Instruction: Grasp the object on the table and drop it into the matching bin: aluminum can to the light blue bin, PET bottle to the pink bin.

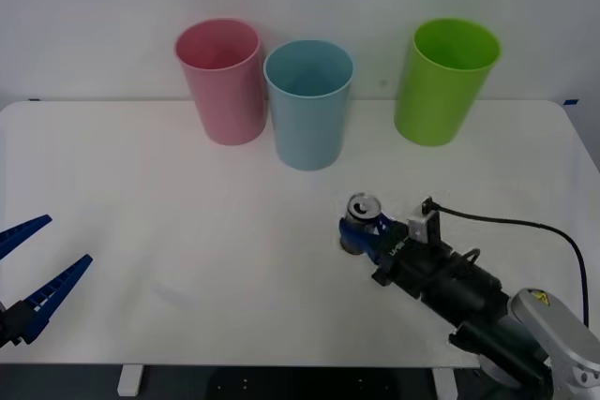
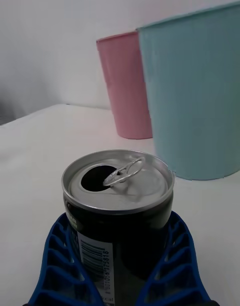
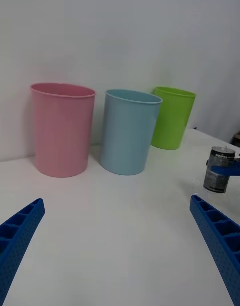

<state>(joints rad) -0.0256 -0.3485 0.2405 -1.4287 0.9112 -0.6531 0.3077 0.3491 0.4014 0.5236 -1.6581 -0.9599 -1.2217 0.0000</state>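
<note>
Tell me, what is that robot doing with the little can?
The right end effector has its blue fingers around the aluminum can, which is held upright just above the white table. The can belongs in the light blue bin, between the pink bin and a lime green bin. The left end effector waits open.

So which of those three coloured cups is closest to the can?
The light blue bin, the middle one. The pink bin and green bin stand farther from the can.

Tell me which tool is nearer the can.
Right. The right tool has its fingers closed around the can. The left tool sits open at the table's near left edge, far from it.
</note>
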